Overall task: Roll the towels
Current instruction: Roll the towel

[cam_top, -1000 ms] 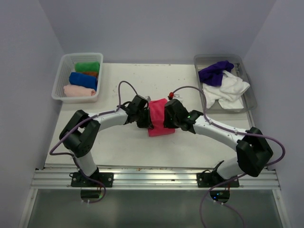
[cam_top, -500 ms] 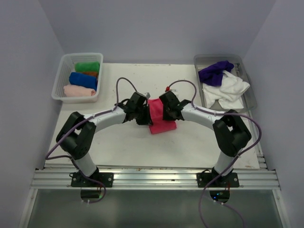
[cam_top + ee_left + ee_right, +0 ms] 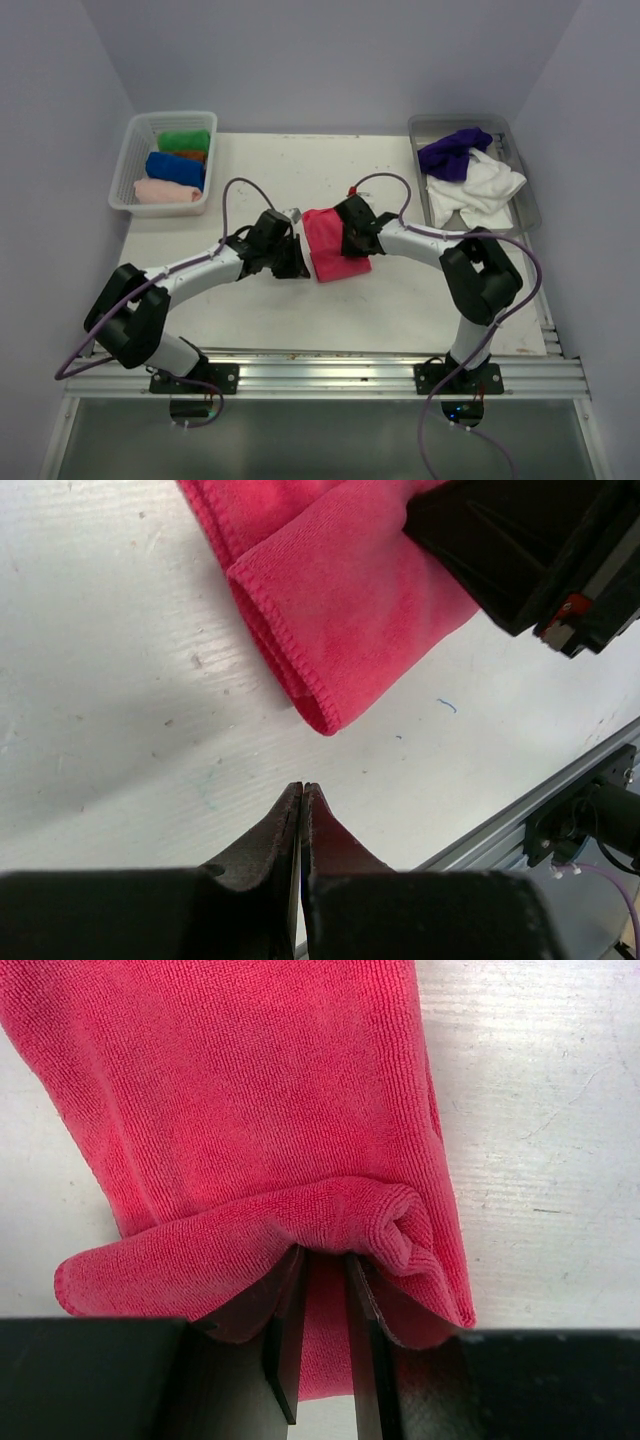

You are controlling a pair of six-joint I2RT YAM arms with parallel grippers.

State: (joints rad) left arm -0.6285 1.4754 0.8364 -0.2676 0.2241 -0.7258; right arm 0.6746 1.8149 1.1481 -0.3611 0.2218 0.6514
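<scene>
1. A white plastic lattice basket (image 3: 124, 170) stands at the far left corner of the white table (image 3: 260, 305). Four rolled towels lie in it: a green towel (image 3: 185, 141) farthest, then an orange towel (image 3: 194, 156), a blue towel (image 3: 173, 168) and a pale pink towel (image 3: 165, 191) nearest.
2. The left gripper (image 3: 302, 790) is pressed fully together and nothing is held in it. It is a little above the table just beside the left edge of the cloth in the middle, apart from it.
3. A hot pink towel (image 3: 325, 255) lies folded on the middle of the table, between the two grippers.
4. The right gripper (image 3: 322, 1257) is set on the right side of this towel. Its fingers are nearly together, and the towel's rolled edge is pinched and lifted at their tips.
5. A grey plastic tray (image 3: 512, 133) stands at the far right. A crumpled deep purple towel (image 3: 452, 155) lies in it, with a white towel (image 3: 482, 190) just beside it on the near side.
</scene>
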